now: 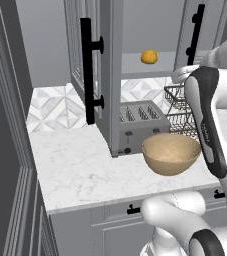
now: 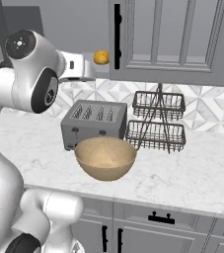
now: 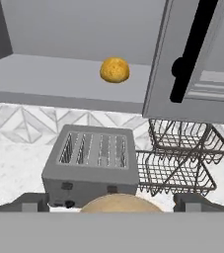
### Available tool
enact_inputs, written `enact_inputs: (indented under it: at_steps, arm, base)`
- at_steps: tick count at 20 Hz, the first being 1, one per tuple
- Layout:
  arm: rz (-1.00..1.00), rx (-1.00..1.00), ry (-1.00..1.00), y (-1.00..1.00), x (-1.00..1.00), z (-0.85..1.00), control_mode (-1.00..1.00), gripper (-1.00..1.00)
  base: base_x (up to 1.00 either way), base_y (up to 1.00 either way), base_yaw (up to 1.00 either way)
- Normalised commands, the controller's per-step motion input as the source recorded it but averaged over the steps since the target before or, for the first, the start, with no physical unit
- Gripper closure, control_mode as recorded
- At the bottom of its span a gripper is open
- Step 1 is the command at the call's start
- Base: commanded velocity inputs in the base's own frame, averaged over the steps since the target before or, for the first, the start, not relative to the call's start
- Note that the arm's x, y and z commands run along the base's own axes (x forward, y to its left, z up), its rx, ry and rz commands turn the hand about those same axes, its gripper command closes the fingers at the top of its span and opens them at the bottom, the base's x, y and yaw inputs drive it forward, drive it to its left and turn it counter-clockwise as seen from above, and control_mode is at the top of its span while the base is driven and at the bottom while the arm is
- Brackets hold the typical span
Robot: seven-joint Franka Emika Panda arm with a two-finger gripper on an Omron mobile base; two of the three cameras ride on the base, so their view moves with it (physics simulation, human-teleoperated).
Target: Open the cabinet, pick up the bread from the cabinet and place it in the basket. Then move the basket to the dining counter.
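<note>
The grey wall cabinet (image 1: 110,60) has its left glass door (image 1: 80,50) swung open; its right door (image 2: 172,39) is closed. The bread (image 3: 114,69), a small golden bun, lies on the cabinet's shelf (image 3: 44,74), also seen from the bases as the bread (image 1: 149,56) (image 2: 101,57). My gripper (image 3: 112,203) is open and holds nothing, its fingertips (image 3: 28,202) wide apart, hovering in front of and below the bun. The tan basket (image 1: 171,154) (image 2: 105,158) sits on the worktop before the toaster. The dining counter is out of view.
A grey toaster (image 2: 93,123) stands under the open cabinet, with a black two-tier wire rack (image 2: 158,123) to its right. The marble worktop (image 1: 75,165) has bare room at the left. The open door's black handle (image 1: 87,70) juts toward me. A tall dark unit (image 1: 5,150) borders the left.
</note>
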Motion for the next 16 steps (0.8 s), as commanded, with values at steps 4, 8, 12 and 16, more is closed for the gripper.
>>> enact_inputs:
  at_steps: [4,8,12,16]
  arm:
    - [-0.27,0.0,-0.03,-0.82,0.34,0.66,-1.0,-1.0]
    - [-0.22,0.0,0.0,-0.71,0.5,0.27,-1.0,-1.0]
    - [-0.11,0.0,0.02,-0.35,0.95,-0.13,-1.0,-1.0]
    - [-0.02,0.01,0.0,-0.05,0.82,-0.22,-1.0,-1.0]
  base:
    - [0.0,0.0,0.0]
    - [0.0,0.0,0.0]
    - [0.0,0.0,0.0]
    - [0.0,0.0,0.0]
